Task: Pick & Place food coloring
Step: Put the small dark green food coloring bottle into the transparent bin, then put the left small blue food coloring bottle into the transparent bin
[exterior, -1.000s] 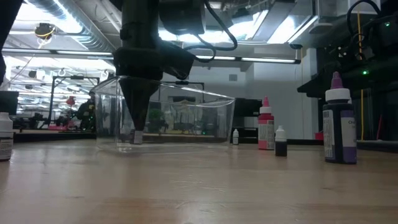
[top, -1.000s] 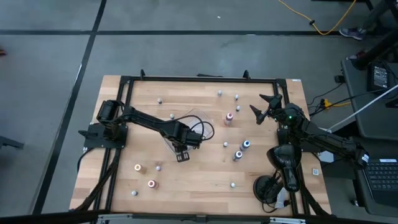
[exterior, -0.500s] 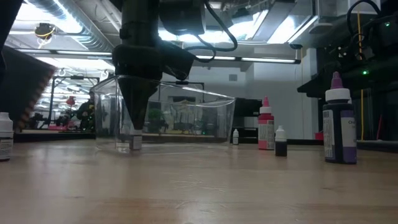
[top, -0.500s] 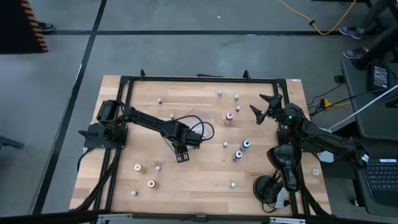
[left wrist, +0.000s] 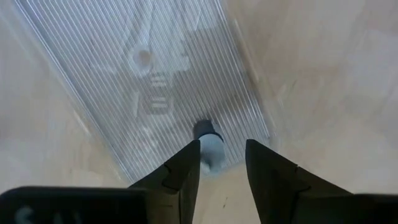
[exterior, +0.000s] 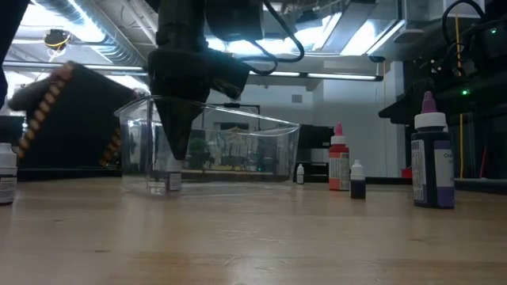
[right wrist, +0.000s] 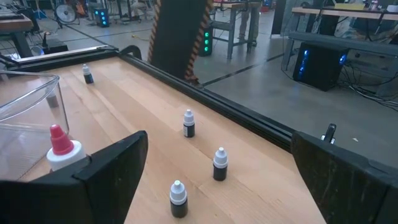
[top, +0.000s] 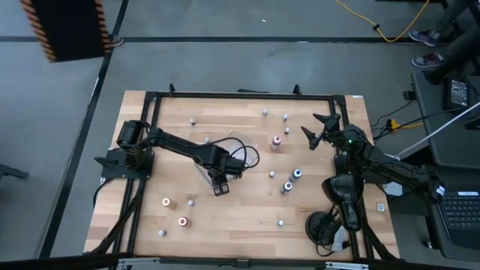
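We take the clear tray (top: 225,152) near the middle of the table as our landmark. The left gripper (exterior: 181,150) hangs inside it at the near corner, and in the left wrist view its fingers (left wrist: 184,168) stand a little apart with a small pale bottle (left wrist: 209,147) upright between and just beyond the tips, resting on the tray's ribbed floor. A second ago those fingers were pinched on that bottle; now they have let go, and in the low view the bottle (exterior: 174,181) stands by itself on the tray floor below the fingertips. We judge that this bottle is delivered and the arm is free to lift out.

Much remains. A red-capped bottle (top: 276,141) stands just right of the tray, two blue ones (top: 292,180) farther right, orange and red ones (top: 175,211) well to the near left, and pale ones are scattered around.

The right gripper (top: 319,129) waits far right of the tray, its fingers spread wide and empty.

A striped dark panel (top: 66,28) has come into view beyond the table.
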You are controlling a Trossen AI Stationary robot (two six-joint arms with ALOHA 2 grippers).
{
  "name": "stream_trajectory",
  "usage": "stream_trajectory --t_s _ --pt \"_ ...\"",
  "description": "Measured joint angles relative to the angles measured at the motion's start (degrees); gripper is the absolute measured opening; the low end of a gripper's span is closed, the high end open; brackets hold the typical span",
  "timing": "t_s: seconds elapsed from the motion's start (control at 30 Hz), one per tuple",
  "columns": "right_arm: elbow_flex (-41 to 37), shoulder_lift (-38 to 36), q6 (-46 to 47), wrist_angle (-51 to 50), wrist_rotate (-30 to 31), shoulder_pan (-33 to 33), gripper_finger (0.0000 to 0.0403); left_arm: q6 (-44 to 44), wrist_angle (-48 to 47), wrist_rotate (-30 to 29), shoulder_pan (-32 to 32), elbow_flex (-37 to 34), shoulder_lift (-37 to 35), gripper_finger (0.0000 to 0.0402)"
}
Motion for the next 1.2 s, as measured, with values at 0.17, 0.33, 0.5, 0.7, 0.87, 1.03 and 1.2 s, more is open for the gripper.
stream_trajectory --t_s 0.17,0.33,0.5,0.7,0.87,1.03,1.2 --pt "0.0 0.0 0.0 0.0 0.0 0.0 0.0394 0.0 -1.3 -0.1 0.6 1.7 0.0 0.0123" --pt "0.0 0.0 0.0 0.0 0.0 0.0 0.0394 -0.5 -1.6 -0.3 1.2 1.9 -1.8 0.0123" --pt "0.0 0.0 0.0 0.0 0.0 0.0 0.0394 -3.4 -1.6 -2.0 2.2 1.9 -6.1 0.0139" --pt "0.0 0.0 0.0 0.0 0.0 0.0 0.0394 -6.9 -2.6 -9.5 4.5 1.9 -12.7 0.0191" --pt "0.0 0.0 0.0 0.0 0.0 0.0 0.0394 -9.9 -4.7 -14.2 8.2 2.0 -17.0 0.0244" --pt "0.0 0.0 0.0 0.0 0.0 0.0 0.0394 -12.1 -7.7 -13.8 14.2 2.0 -19.4 0.0277" --pt "0.0 0.0 0.0 0.0 0.0 0.0 0.0394 -10.7 -10.0 -13.8 21.3 2.0 -19.8 0.0283"
